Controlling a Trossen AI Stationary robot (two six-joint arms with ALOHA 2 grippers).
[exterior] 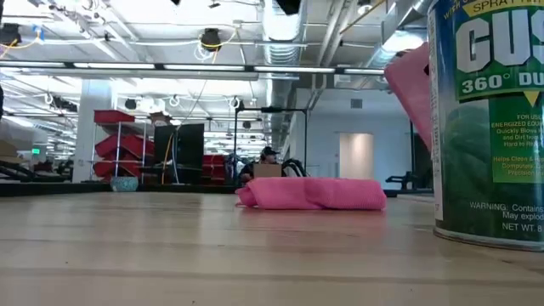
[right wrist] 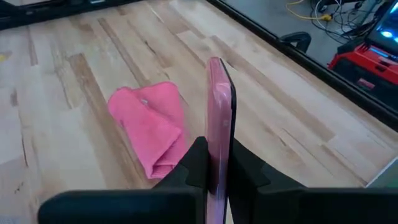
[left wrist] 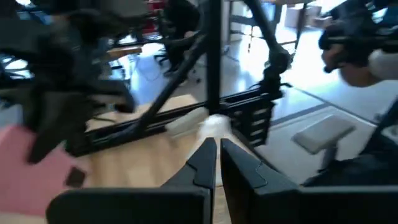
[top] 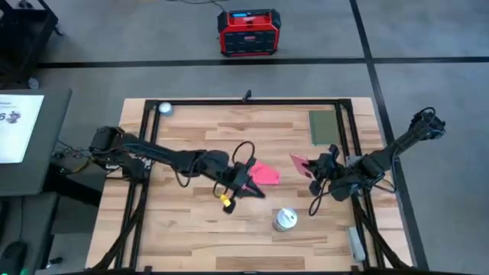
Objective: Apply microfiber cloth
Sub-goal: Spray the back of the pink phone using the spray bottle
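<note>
Left gripper (top: 246, 189) sits mid-table, jaws pressed together, empty, beside the microfiber cloth (top: 264, 173), which lies folded flat on the table (top: 191, 237). Spray can (top: 285, 220) stands nearer front. Right gripper (top: 314, 167) pinches the phone (top: 299, 163) on edge.

Overhead looks straight down, low view level across the tabletop; both share the microfiber cloth (top: 263, 173).

Wooden table (top: 191, 221) carries microfiber cloth (top: 264, 173), can (top: 285, 220), green pad (top: 322, 127).
</note>
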